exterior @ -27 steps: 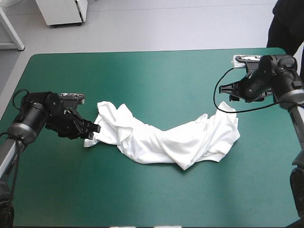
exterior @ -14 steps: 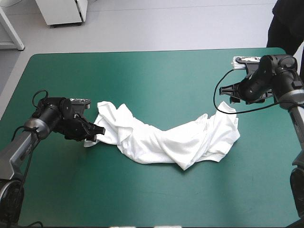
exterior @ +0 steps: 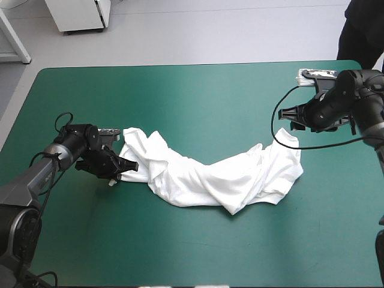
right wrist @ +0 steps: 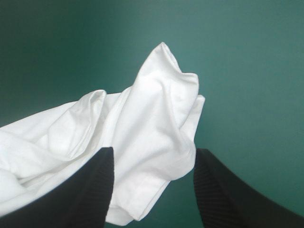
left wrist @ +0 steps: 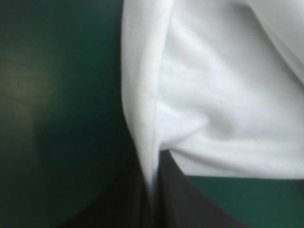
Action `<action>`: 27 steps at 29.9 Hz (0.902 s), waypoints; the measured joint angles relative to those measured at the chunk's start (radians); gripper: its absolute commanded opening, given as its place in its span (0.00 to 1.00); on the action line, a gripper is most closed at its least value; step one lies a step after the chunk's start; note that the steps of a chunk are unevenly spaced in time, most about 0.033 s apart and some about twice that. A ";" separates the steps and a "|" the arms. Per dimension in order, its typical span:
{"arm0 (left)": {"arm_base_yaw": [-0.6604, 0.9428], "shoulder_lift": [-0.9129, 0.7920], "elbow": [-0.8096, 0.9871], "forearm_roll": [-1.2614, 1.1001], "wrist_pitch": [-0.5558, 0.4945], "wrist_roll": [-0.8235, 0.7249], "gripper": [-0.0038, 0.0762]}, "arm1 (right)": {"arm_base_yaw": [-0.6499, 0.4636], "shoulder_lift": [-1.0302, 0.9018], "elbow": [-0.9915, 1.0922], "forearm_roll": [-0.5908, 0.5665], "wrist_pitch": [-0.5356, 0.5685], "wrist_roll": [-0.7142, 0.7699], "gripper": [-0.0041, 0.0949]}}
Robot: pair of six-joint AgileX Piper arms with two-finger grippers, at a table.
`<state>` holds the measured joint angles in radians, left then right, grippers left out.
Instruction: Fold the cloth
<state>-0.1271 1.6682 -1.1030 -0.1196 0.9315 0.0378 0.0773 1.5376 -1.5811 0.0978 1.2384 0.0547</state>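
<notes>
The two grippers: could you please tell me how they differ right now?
The left gripper is shut on the T-shirt; the right gripper is open, holding nothing. The left gripper is at the T-shirt's left end, the right gripper hovers near its right end. Both point towards the T-shirt.

**T-shirt** [exterior: 210, 177]: white cloth, thin and soft. The finish is matt with no gloss. The surface is creased throughout in rounded folds, most densely bunched at its 9 o'clock end.

**Cover** [exterior: 198, 96]: teal-green, smooth, unwrinkled and matt. A faint pale sheen shows toward its 12 o'clock edge.

**Right gripper** [right wrist: 153, 154] fingers [right wrist: 223, 190]: black and matt, with fine parallel ribbing over the faces.

**Left gripper** [left wrist: 151, 190] fingers [left wrist: 190, 204]: black and without gloss. The texture is too blurred to determine.
</notes>
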 measured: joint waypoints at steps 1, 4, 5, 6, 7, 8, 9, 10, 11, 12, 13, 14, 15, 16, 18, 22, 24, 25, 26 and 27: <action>0.000 0.000 0.000 -0.001 0.000 0.001 0.02 | 0.000 -0.022 0.012 0.011 0.000 0.000 0.53; 0.000 0.000 0.000 -0.002 0.000 0.001 0.02 | 0.000 -0.091 0.060 0.034 0.001 0.000 0.53; 0.000 0.000 0.000 -0.002 0.000 0.001 0.02 | 0.000 -0.117 0.080 0.035 0.002 0.000 0.53; 0.000 0.000 0.000 -0.003 0.000 0.001 0.02 | 0.000 -0.144 0.103 0.035 0.003 0.001 0.53; 0.000 0.000 0.000 -0.003 0.000 0.001 0.02 | 0.000 -0.171 0.124 0.036 0.004 0.001 0.53; 0.000 0.000 0.000 -0.003 -0.001 0.001 0.02 | 0.000 -0.193 0.145 0.039 0.005 0.001 0.53; 0.000 0.000 0.000 -0.003 -0.002 0.001 0.02 | 0.000 -0.224 0.179 0.047 0.007 0.001 0.53; 0.000 0.000 0.000 -0.003 -0.002 0.001 0.02 | 0.000 -0.243 0.203 0.055 0.007 0.001 0.53; 0.000 0.000 0.000 -0.003 -0.003 0.001 0.02 | 0.000 -0.261 0.234 0.069 0.007 0.001 0.53; 0.000 0.000 0.000 -0.003 -0.003 0.001 0.02 | 0.000 -0.284 0.270 0.084 0.009 0.001 0.53; 0.000 0.000 0.000 -0.003 -0.003 0.001 0.02 | 0.000 -0.295 0.295 0.100 0.009 0.001 0.53; 0.000 0.000 0.000 -0.003 -0.003 0.001 0.02 | 0.001 -0.307 0.319 0.112 0.009 0.001 0.53; 0.000 0.000 0.000 -0.003 -0.003 0.001 0.02 | 0.006 -0.313 0.353 0.121 0.009 0.001 0.53; 0.000 0.000 0.000 -0.003 -0.003 0.001 0.02 | 0.014 -0.316 0.375 0.124 0.007 0.001 0.53; 0.000 0.000 0.000 -0.003 -0.003 0.001 0.02 | 0.044 -0.317 0.426 0.125 -0.002 0.001 0.53; 0.000 0.000 0.000 -0.003 -0.003 0.002 0.02 | 0.117 -0.313 0.512 0.113 -0.085 0.026 0.53; 0.000 0.000 0.000 -0.003 -0.003 0.002 0.02 | 0.143 -0.300 0.550 0.091 -0.131 0.056 0.53; 0.000 0.000 0.000 -0.003 -0.003 0.002 0.02 | 0.151 -0.293 0.565 0.079 -0.151 0.068 0.53; 0.000 0.000 0.000 -0.004 -0.003 0.002 0.02 | 0.158 -0.283 0.584 0.063 -0.167 0.079 0.53; 0.000 0.000 0.000 -0.004 -0.003 0.002 0.02 | 0.164 -0.271 0.601 0.047 -0.183 0.087 0.53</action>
<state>-0.1271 1.6682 -1.1030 -0.1231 0.9283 0.0397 0.2408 1.2667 -0.9805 0.1446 1.0551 0.1415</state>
